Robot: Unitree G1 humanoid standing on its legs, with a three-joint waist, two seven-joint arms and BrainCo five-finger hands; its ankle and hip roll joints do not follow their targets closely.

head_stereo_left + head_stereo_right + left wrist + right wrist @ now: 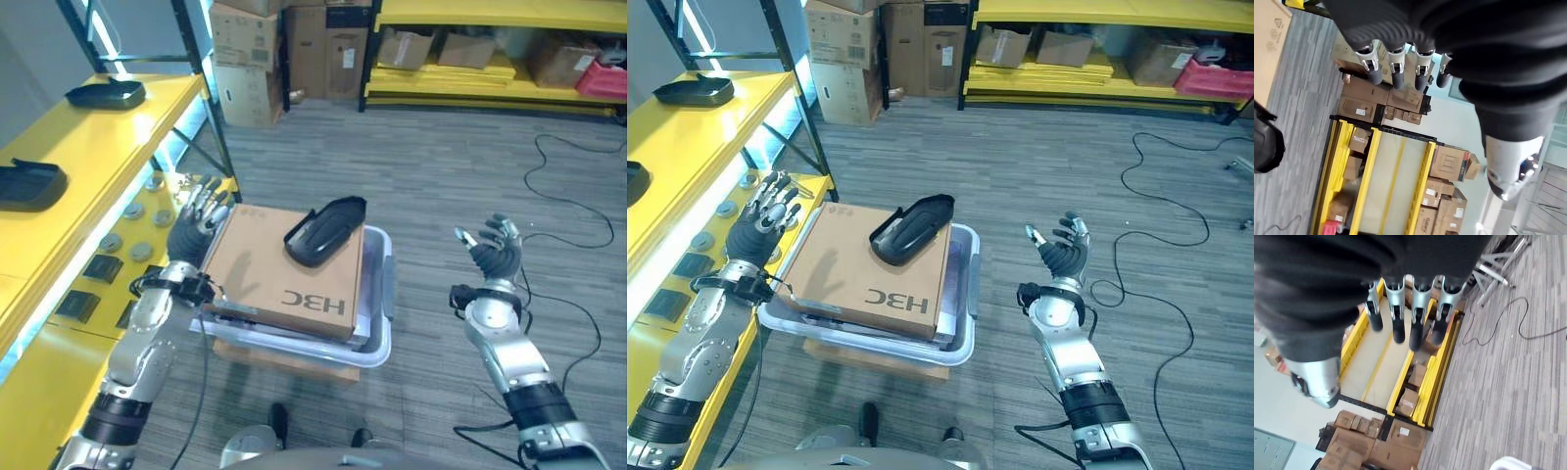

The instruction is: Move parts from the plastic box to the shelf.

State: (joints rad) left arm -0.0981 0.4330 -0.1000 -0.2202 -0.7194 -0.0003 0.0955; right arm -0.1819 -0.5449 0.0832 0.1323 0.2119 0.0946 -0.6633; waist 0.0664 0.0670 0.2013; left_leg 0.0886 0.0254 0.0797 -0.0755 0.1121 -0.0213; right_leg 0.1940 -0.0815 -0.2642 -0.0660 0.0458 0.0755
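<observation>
The left hand (199,221) is hanging in the air with its fingers spread wide and holding nothing, just beside the left edge of the cardboard box (281,271). The right hand (493,253) is about half open and holding nothing, up in the air well apart from the box on its right side. The black part (324,231) is lying on top of the cardboard box, near its far right corner. The cardboard box is sitting inside the clear plastic box (381,328) and is covering most of it. I think the next job is picking up the black part. To do that well, a hand should be coming down over the part and closing around its middle, so it is not tipping. The yellow shelf (93,147) is standing on the left, and two more black parts (107,94) are already lying on its top level. Small round pieces (134,210) are sitting on the lower level. The black shelf post (208,98) is standing close to the left hand and could be getting in the way.
</observation>
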